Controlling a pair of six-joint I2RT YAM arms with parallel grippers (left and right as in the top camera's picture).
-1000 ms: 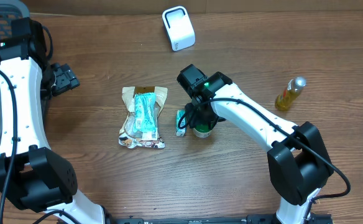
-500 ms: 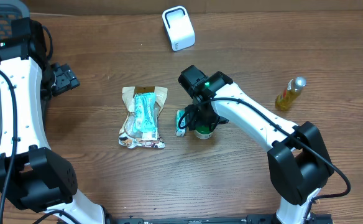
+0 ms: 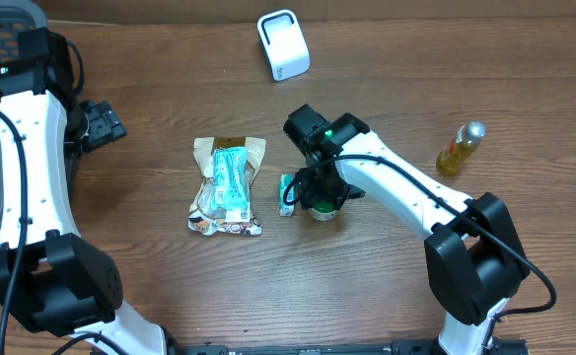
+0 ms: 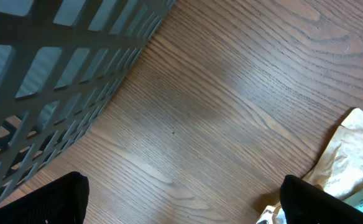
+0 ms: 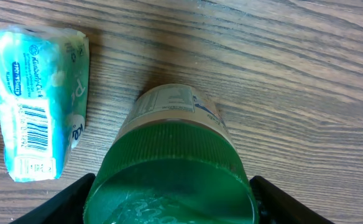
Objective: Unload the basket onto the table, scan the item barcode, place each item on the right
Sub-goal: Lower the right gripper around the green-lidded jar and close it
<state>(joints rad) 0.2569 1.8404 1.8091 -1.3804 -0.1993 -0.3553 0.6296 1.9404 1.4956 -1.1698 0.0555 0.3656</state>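
Note:
A jar with a green lid (image 5: 169, 155) stands upright on the wooden table, seen in the overhead view as a green-topped jar (image 3: 320, 209) under my right wrist. My right gripper (image 5: 172, 202) hangs over it, open, with one finger (image 5: 69, 202) just left of the lid and the other close on its right. A small teal packet with a barcode (image 5: 38, 99) lies left of the jar. The white scanner (image 3: 283, 44) stands at the back. My left gripper (image 4: 184, 202) is open and empty at the far left.
A tan snack bag (image 3: 227, 185) with a teal packet on top lies mid-table; its corner (image 4: 355, 155) shows in the left wrist view. A small yellow bottle (image 3: 461, 148) stands at the right. A grey mesh basket (image 4: 57, 74) sits at the left edge.
My right wrist has shifted very slightly over the jar, which stays standing in the same spot. The left arm has not moved.

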